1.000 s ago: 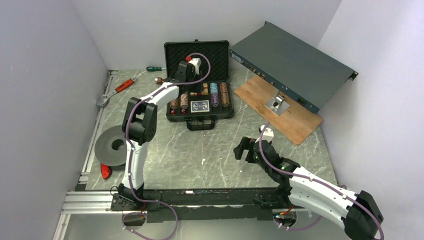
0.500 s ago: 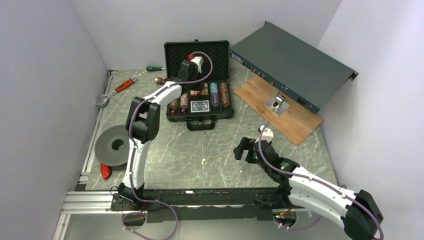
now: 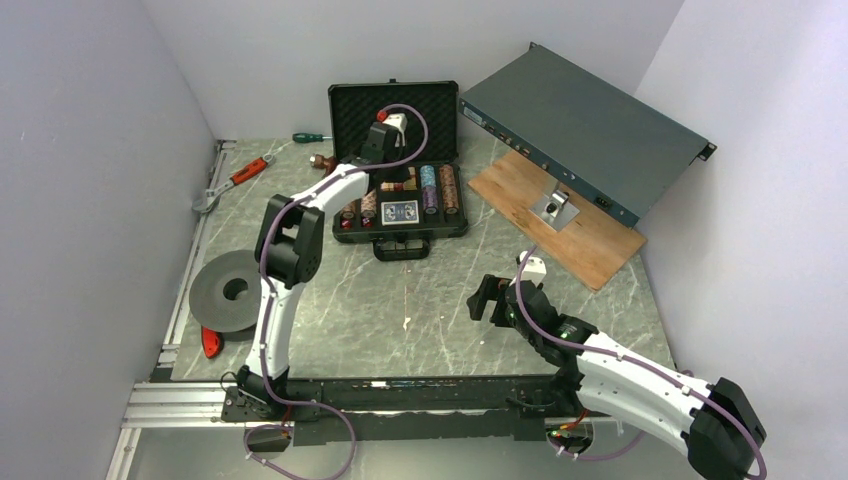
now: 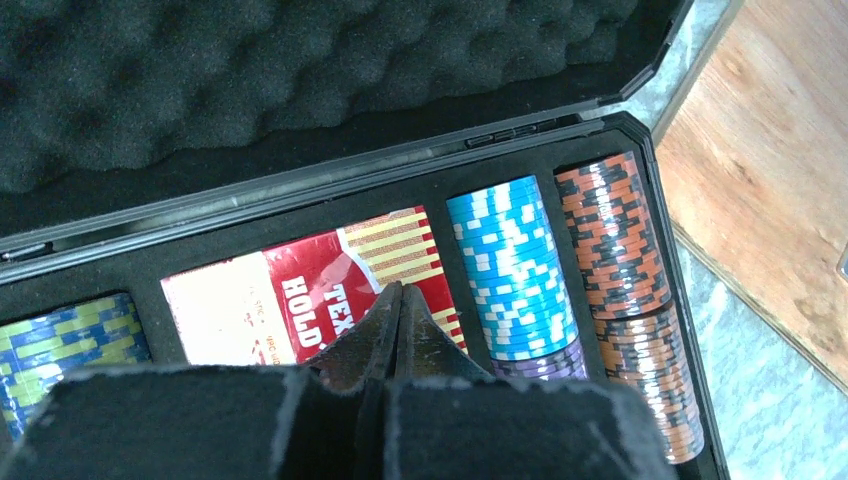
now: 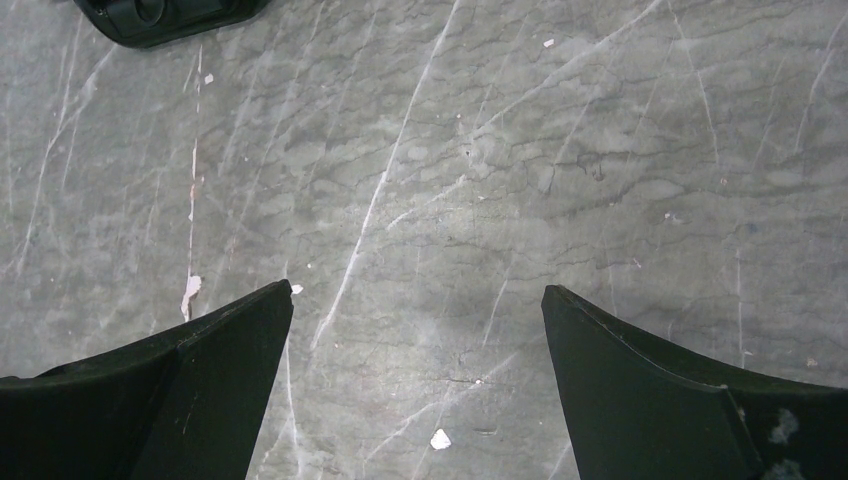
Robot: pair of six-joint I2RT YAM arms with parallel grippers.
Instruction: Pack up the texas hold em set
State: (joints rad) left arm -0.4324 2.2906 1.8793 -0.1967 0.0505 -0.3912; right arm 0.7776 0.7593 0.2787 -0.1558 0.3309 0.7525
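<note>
The black case [image 3: 404,234] lies open at the back of the table, its egg-crate foam lid [image 4: 300,60] raised. Its slots hold striped chip stacks: light blue [image 4: 510,265], orange-black [image 4: 615,235], blue-yellow [image 4: 60,335]. A blue card deck [image 3: 399,211] lies at the case's front. My left gripper [image 4: 400,287] hovers over the red card deck [image 4: 300,300], shut with nothing between its fingers. Over bare table to the case's front right, my right gripper [image 5: 417,290] stands open and holds nothing. The case handle [image 5: 160,15] shows at that view's top left.
A long grey-green rack box [image 3: 580,130] leans at the back right over a wooden board [image 3: 570,225] with a metal bracket [image 3: 553,210]. A screwdriver [image 3: 312,137], a wrench [image 3: 235,180] and a grey disc [image 3: 225,292] lie on the left.
My left gripper has closed from partly open to fully shut and shifted slightly right over the case. The right arm has not moved.
</note>
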